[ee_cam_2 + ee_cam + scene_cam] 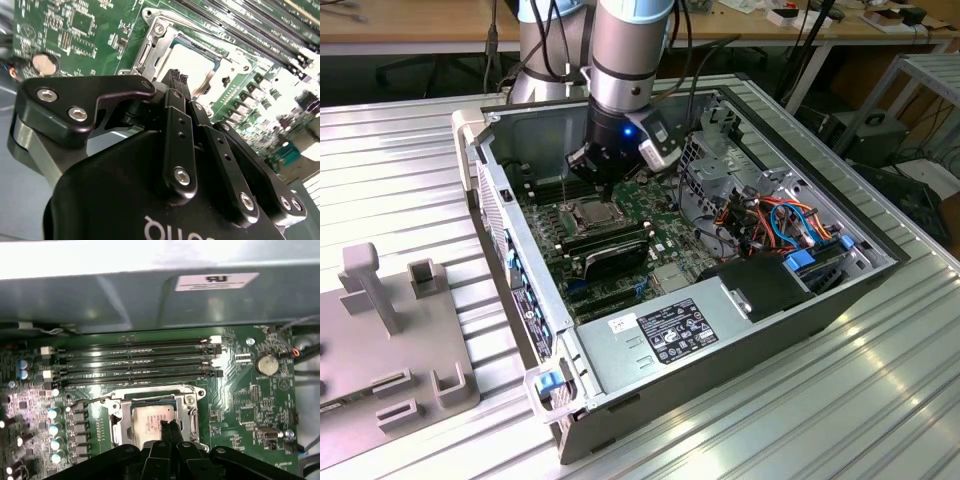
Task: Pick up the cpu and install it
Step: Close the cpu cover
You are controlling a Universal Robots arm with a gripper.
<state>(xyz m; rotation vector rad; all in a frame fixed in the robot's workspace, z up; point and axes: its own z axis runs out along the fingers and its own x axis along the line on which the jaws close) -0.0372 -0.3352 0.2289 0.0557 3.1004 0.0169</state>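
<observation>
The cpu [150, 421] lies in the socket [193, 407] on the motherboard [240, 407], inside the case [740, 372] on the table [850, 420]. The gripper [168, 426] hangs just above the cpu. Memory slots [135, 360] run between socket and case wall [125, 300].

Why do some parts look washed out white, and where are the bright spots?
First wrist view: the top of the case wall is blown out white, and the cpu gleams. Second wrist view: the cpu's top glares pale beyond the dark gripper. Exterior view: bright streaks on the ribbed table, a blue lamp glowing on the arm.
</observation>
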